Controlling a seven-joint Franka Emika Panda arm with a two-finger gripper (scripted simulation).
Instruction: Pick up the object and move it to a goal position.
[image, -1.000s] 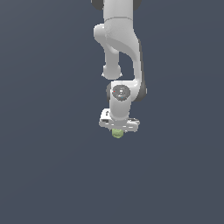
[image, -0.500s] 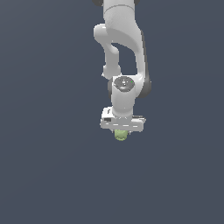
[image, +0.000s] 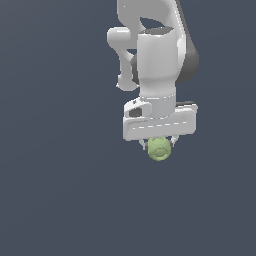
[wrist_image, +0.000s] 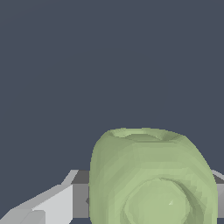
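The object (image: 159, 149) is a small pale yellow-green lumpy ball. It sits between the fingers of my white gripper (image: 159, 145), just under the wide gripper body. The gripper is shut on it and holds it off the ground. In the wrist view the object (wrist_image: 151, 179) fills the lower part of the picture, with one grey-white finger (wrist_image: 52, 203) beside it. The other finger is mostly cut off by the right edge of the picture.
The white arm (image: 157, 55) rises above the gripper toward the top of the exterior view. Around it there is only a plain dark grey-blue background.
The arm and gripper, with the object held in it, have come much closer to the exterior camera and now look far larger; the gripper stays shut on the object.
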